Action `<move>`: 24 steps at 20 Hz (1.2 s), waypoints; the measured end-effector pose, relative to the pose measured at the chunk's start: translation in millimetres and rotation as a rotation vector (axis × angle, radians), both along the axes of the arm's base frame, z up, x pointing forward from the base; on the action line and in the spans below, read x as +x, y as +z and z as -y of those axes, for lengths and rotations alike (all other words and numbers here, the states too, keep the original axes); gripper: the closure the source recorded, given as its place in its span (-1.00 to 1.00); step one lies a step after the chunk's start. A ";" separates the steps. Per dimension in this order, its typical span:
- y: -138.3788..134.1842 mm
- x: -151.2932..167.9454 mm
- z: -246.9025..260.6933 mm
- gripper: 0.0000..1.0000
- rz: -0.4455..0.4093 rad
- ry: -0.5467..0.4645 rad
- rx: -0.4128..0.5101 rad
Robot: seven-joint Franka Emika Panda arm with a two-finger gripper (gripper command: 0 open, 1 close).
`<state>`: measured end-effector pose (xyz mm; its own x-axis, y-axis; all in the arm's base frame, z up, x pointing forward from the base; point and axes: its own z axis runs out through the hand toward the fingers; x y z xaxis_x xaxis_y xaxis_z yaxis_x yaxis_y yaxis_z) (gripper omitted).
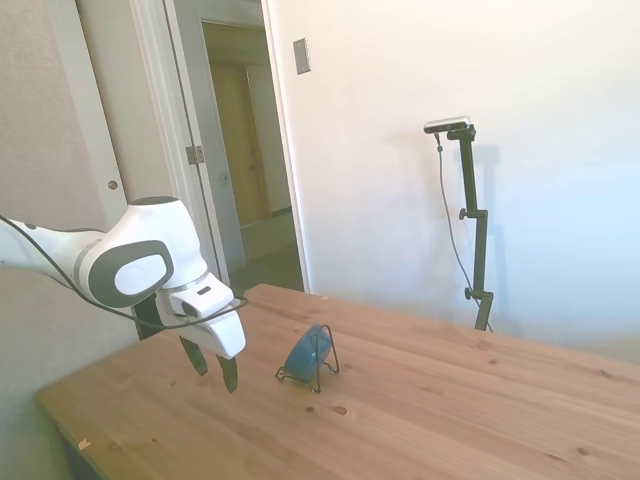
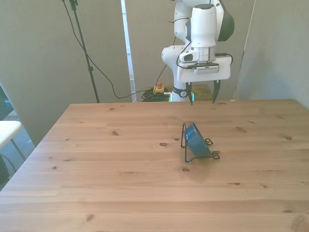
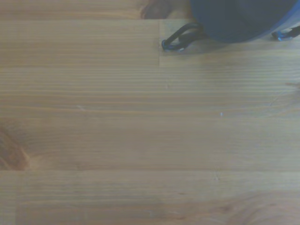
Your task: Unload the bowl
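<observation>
- Side view: wooden table [image 1: 450,400] of pale knotty planks, plain white wall [image 1: 480,150] behind, open doorway [image 1: 245,140] at far left corner leading to a hallway, grey wall plate [image 1: 302,56] beside door frame.
- Front view: same table [image 2: 120,169] with dark knots scattered over boards; grey wall behind, black cable [image 2: 104,77] trailing down to floor, small yellow-and-red button box [image 2: 158,89] on floor past far edge.
- White object [image 2: 8,131] partly visible off the front view's left edge, beside table; identity unclear.
- Bowl [image 1: 308,351], dark teal-blue and glossy, standing on edge, tilted, leaning in thin black wire rack [image 1: 322,372] near table middle.
- Front view: bowl [image 2: 197,140] held within wire rack [image 2: 186,143]; rack feet resting on wood, faint shadow on boards on the camera side of it.
- Gripper [image 1: 213,370] hanging over table, well apart from bowl, toward the robot side; fingers pointing down, not touching anything.
- Front view: gripper [image 2: 203,93] above far edge of table, behind bowl; jaws spread wide, nothing between them.
- Wrist view: mostly bare wood grain [image 3: 140,131], blurred; rim of bowl [image 3: 241,18] and a loop of rack wire [image 3: 180,38] at frame edge.
- Nothing lying between gripper and bowl; only the rack wires crossing the bowl's lower face.
</observation>
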<state>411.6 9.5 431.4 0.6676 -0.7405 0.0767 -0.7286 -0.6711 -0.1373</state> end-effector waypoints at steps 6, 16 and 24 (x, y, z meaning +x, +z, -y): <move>13.1 16.6 -6.2 -1.00 0.041 -0.008 -0.039; 19.2 81.5 -45.4 -1.00 0.210 -0.296 -0.232; 15.6 115.5 -28.0 -1.00 0.209 -0.395 -0.271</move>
<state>527.1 37.5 447.0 0.2911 -0.8682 0.4019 -0.9091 -0.3819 -0.1666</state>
